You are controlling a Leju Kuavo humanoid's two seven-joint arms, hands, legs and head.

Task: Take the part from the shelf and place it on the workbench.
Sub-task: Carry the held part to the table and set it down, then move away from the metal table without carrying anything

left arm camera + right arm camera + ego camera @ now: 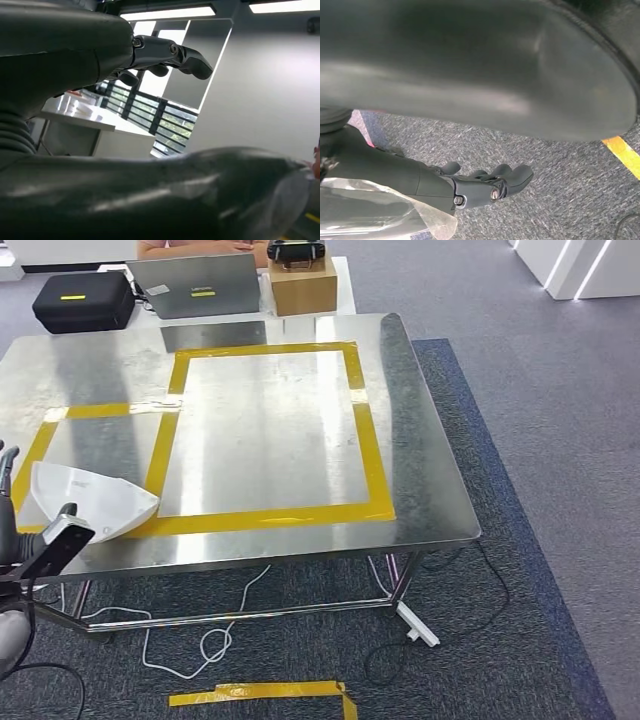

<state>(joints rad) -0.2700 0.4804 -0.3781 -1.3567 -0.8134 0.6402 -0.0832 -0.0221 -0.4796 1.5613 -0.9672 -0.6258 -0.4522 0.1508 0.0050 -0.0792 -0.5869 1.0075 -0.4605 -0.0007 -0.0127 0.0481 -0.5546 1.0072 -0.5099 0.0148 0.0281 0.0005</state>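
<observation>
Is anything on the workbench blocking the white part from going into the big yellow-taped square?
Nothing visible does. The white part lies at the workbench's near left corner, its tip on the yellow tape bordering the square; the square holds nothing. The left hand is beside the part.

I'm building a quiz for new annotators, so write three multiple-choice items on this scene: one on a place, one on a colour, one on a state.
1. Where does the white part lie?
A. on the workbench's near left corner
B. on the carpet
C. on the cardboard box

2. What colour is the tape marking the workbench?
A. red
B. yellow
C. blue

3. How is the laptop on the far table?
A. folded shut
C. lying on the floor
B. open, lid up

Key: 1 A, the part rests on the steel top beside the left robot hand. 2 B, yellow strips frame the square. 3 B, its grey lid stands upright.
</observation>
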